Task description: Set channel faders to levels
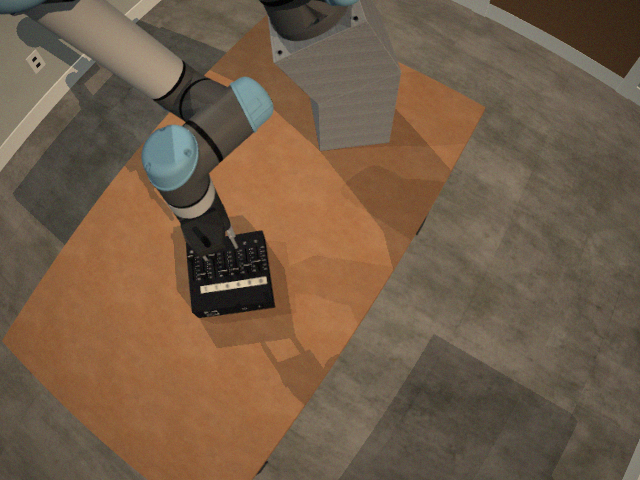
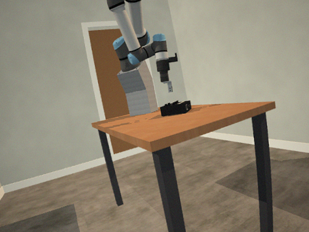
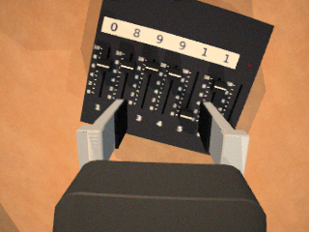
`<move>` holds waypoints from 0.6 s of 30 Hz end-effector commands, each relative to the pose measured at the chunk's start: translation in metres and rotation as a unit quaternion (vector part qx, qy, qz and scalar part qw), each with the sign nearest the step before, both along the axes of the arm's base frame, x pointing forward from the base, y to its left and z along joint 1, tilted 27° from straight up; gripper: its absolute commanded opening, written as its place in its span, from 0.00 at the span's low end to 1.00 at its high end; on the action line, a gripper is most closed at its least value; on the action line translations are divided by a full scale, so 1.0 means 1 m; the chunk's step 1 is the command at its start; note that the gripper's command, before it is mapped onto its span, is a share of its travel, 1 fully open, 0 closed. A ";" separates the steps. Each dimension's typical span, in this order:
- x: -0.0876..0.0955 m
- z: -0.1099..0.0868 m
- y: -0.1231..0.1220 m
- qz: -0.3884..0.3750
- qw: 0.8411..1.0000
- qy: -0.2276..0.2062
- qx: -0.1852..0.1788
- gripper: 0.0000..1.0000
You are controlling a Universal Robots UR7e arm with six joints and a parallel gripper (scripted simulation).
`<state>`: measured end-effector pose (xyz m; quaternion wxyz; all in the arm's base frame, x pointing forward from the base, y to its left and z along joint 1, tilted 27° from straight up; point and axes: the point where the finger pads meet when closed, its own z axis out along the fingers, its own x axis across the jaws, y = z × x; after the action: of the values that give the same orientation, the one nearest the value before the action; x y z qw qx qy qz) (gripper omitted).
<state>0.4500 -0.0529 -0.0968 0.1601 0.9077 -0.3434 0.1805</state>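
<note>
The black lighting desk (image 1: 232,303) (image 2: 175,108) (image 3: 257,38) stands flat on the wooden table (image 1: 129,335) (image 2: 186,124). A white tape strip (image 1: 233,284) (image 3: 169,42) across it reads 0, 8, 9, 9, 1, 1 in the wrist view. Below the tape runs a row of several faders. Most caps sit near the tape end, and one cap (image 3: 187,116) sits far down toward the gripper side. My gripper (image 1: 219,249) (image 2: 169,87) (image 3: 162,115) is open and empty. It hangs well above the fader end of the desk, with its fingers spanning most of the row.
The arm's grey pedestal (image 1: 351,87) (image 2: 138,92) stands at the back of the table, behind the desk. The table's edges lie well away from the desk on all sides. A brown door is in the wall behind.
</note>
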 end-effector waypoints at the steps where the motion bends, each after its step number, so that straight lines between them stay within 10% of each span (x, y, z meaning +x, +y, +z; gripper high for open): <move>1: 0.000 -0.007 -0.004 -0.050 0.998 -0.024 0.002 1.00; 18: -0.003 -0.018 -0.012 -0.121 0.991 -0.054 0.012 1.00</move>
<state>0.4462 -0.0647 -0.1153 0.1513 0.8508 -0.4604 0.2034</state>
